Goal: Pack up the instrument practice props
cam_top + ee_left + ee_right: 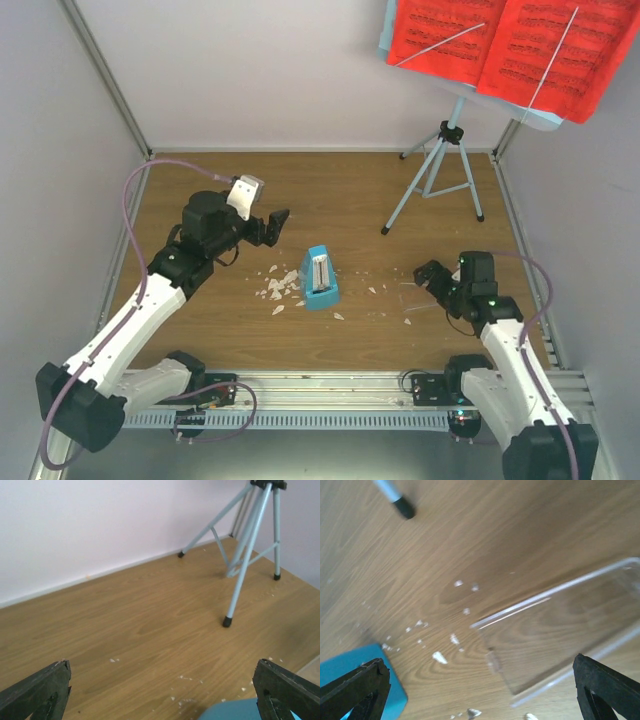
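Two arms are bolted at the near edge of the bench (340, 195), and both sets of jaws stand wide apart, grasping nothing. The right arm (505, 335) reaches a short way in on the right side, its jaws low over the wood. Its wrist camera shows the black fingertips (355, 690) at the bottom corners with the clear piece and white scraps in view between them. Just ahead of those jaws lies the clear piece (560, 630), flat on the wood and touched by nothing; from above it is only a faint outline.

Near the middle of the bench stands the box (320, 280), blue and on its own, apart from both sets of jaws. White scraps (281, 288) are strewn to its left, with a few more to its right, toward the clear piece.

The left arm (140, 310) stretches farther in from the left, its jaws raised above the wood just beyond and left of the box, pointing toward the far right. Its wrist view catches the top of the box at the lower edge, next to one of the spread fingertips (287, 690).

Farther back on the right, the stand (437, 175) has its three feet planted on the bench near the far right corner. At its top — farthest off in the overhead view — the pages (510, 45), red and printed with staves, lie open side by side, each crossed by a thin pale wire. A strip of the pale-blue plate (545, 118) shows under their lower edge.
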{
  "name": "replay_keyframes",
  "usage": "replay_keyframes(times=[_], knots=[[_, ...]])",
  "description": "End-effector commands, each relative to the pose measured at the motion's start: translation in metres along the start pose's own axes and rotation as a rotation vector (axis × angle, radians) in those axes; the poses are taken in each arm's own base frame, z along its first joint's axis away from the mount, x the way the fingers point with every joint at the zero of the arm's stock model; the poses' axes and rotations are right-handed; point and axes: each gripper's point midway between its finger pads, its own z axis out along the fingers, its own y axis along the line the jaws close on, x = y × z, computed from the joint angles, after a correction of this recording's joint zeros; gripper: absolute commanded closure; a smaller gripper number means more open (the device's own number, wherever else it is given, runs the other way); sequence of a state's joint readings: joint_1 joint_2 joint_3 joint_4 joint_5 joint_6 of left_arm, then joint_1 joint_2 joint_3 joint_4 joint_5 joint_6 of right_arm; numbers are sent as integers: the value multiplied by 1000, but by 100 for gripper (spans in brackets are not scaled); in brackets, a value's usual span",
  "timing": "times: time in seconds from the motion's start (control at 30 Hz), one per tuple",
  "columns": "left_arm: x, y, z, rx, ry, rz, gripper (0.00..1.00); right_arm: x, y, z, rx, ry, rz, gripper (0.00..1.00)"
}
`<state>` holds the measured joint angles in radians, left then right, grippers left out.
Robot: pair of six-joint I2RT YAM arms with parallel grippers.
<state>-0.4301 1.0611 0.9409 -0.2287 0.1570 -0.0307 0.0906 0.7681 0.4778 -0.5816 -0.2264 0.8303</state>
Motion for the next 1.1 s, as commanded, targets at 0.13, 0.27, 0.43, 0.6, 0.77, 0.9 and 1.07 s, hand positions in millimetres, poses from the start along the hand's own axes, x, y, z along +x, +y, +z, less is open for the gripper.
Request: replay_keyframes(times=[0.13,0.27,0.43,0.6,0.77,0.9,1.07], knots=[[-22,13,-11,-80,-94,34,1,-2,-65,-5,231,35,251,4],[-22,14,-12,-88,-98,34,1,-4,-77,-1,271,38,289,14],[-22,16,-14,-101,-102,34,1,-6,-83,4,300,37,299,27],[-23,16,-16,-99,-107,34,1,-6,-89,7,314,13,308,38],[-24,16,-18,-104,-114,35,1,-3,-91,11,301,8,315,60],[-23,16,-16,-102,-109,34,1,1,-92,16,292,25,326,67],[-23,15,-16,-97,-108,35,1,6,-96,20,304,47,330,67]])
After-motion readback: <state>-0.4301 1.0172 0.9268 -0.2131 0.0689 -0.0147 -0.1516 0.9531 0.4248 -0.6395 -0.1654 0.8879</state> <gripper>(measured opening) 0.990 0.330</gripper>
